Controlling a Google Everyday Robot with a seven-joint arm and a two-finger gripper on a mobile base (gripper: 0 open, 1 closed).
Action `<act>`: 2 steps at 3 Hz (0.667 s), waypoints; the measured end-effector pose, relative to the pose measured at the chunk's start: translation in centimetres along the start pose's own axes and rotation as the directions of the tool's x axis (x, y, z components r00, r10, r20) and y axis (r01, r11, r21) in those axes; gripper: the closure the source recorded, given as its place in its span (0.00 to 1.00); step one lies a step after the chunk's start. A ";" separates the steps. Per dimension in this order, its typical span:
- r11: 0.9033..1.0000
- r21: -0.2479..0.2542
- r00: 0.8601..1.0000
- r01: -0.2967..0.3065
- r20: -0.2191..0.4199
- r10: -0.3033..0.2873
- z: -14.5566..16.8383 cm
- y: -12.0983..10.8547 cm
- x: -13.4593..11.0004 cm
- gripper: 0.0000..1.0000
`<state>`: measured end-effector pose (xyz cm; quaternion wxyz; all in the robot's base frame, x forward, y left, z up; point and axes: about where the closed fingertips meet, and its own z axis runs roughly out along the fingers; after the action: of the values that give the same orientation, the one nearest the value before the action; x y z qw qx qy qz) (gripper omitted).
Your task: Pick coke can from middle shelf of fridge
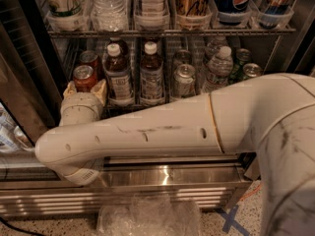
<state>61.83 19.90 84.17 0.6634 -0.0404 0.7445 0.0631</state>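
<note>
The gripper [86, 87] is seen at left centre of the frame, pushed into the fridge [167, 179] at the front left end of the middle shelf [142, 104]. The coke can [84, 76] is seated upright in the gripper's mouth, its silver top and pull tab turned upward; whether it is pinched or merely flanked cannot be told. A second red can [89, 58] is lined up just behind it, in the same lane.

To the right along the shelf, two brown bottles [117, 75] with white caps are stood side by side, followed by a silver can [183, 79], a clear water bottle [217, 68] and green cans [242, 58] at the right end. The upper rack [167, 32] is loaded with clear tubs holding drinks.

The white arm [172, 127] is stretched across the lower half of the frame from the right edge. A crumpled clear plastic sheet [147, 218] is lying on the speckled floor at bottom centre.
</note>
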 end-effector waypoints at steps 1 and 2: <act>1.000 -0.010 1.000 0.017 -0.007 -0.018 1.3 0.0 0.2 0.34; 1.000 -0.020 1.000 0.023 -0.020 -0.023 2.1 0.1 0.7 0.53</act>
<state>63.77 20.28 83.29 0.6561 -0.0561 0.7500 0.0622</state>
